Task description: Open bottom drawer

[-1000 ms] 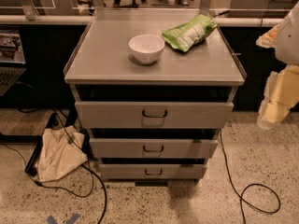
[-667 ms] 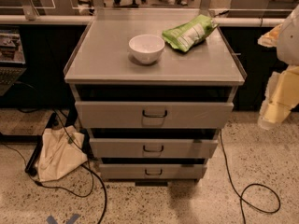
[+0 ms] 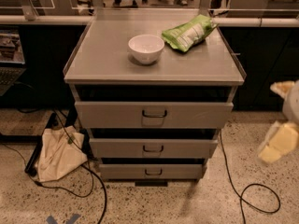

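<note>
Gripper (image 3: 276, 146) dropped lower, right of grey bottom drawer (image 3: 153, 171).

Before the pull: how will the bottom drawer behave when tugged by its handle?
The bottom drawer looks like rigid grey metal, so it should slide, not flex. Its loop handle is small and centred: a straight pull is likely, but grip may slip. The gripper hangs right of the cabinet, clear of it.

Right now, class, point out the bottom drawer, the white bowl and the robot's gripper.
bottom drawer (image 3: 152, 172): camera view, front panel at its loop handle.
white bowl (image 3: 146, 47): camera view, its inner hollow.
gripper (image 3: 274, 148): camera view, cream body, far right, low down.
</note>
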Robot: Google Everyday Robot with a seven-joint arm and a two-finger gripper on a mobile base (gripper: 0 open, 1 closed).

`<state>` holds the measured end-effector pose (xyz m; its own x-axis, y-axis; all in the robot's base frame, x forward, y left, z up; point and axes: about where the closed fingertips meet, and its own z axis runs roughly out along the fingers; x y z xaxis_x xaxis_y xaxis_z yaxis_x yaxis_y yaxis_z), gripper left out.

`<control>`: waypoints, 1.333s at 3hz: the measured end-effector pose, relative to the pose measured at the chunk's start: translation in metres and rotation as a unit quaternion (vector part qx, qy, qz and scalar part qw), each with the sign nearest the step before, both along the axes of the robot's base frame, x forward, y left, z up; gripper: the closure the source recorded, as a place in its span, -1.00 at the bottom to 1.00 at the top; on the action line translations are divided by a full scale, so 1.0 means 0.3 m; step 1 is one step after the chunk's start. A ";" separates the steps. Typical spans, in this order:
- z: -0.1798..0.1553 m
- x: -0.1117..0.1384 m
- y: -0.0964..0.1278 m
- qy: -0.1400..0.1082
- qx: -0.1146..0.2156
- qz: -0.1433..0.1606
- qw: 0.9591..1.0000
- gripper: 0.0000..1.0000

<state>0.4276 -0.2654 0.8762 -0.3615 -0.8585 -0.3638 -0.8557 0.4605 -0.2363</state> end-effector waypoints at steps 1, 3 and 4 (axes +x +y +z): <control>-0.182 0.006 -0.063 -0.015 0.015 -0.037 0.999 -1.00; -0.648 0.170 -0.234 0.004 0.019 -0.123 0.992 -1.00; -0.810 0.217 -0.267 0.037 0.046 -0.152 0.987 -1.00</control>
